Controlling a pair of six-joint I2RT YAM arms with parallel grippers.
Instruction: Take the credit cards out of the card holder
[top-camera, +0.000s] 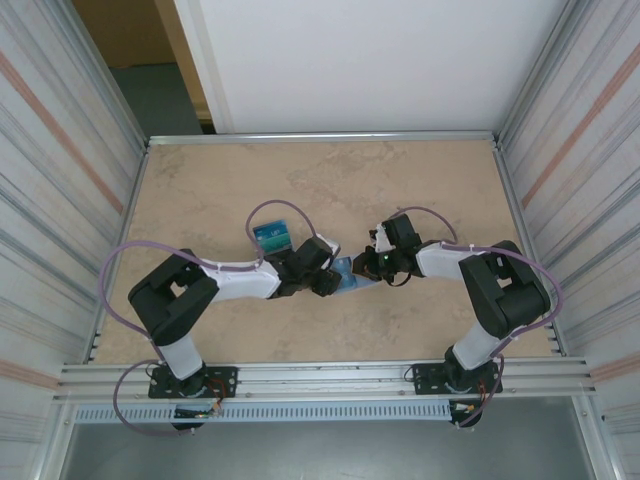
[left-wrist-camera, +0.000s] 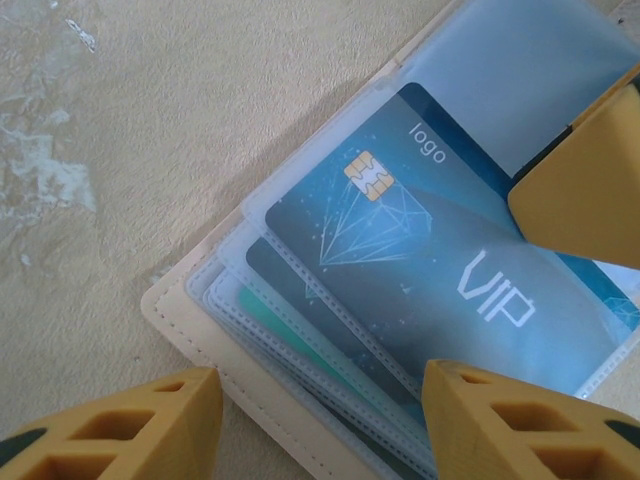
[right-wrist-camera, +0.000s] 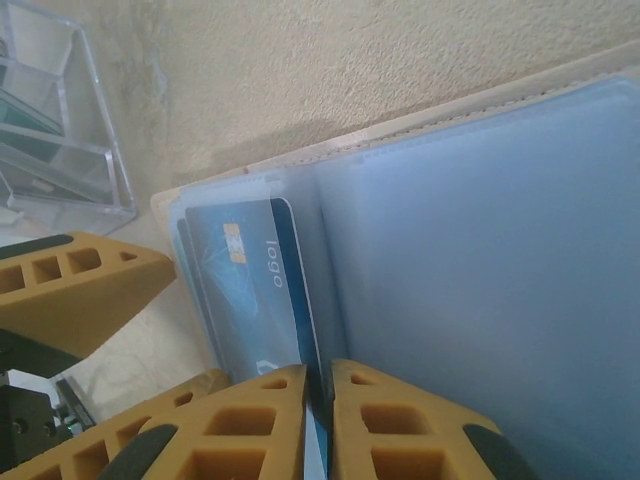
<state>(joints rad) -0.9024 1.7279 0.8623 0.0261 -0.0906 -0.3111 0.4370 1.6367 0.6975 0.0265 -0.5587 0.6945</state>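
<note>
Right tool (right-wrist-camera: 318, 372), from its own wrist: the two yellow fingers stand almost together. The long edge of the blue card (right-wrist-camera: 250, 290) runs into the thin gap between them, so the tool is closing on that edge. Whether the clear sleeve will be caught with it cannot be told.

Card holder (right-wrist-camera: 470, 270): lies open and flat on the counter (right-wrist-camera: 330, 70), pale blue lining up, its beige rim toward 12 o'clock.

Left tool (left-wrist-camera: 318, 385), from its wrist: jaws stand well apart and grip nothing. One finger is over bare counter at 7 o'clock, the other over the sleeved cards at 5 o'clock; contact cannot be told.

Top view: the card holder sits just toward 6 o'clock of the counter's middle, with the left tool at its 9 o'clock and the right tool at its 3 o'clock. The clear stand (top-camera: 271, 237) is near, at its 10 o'clock. Toward 12 o'clock the counter lies bare up to the metal rim (top-camera: 320, 137).
</note>
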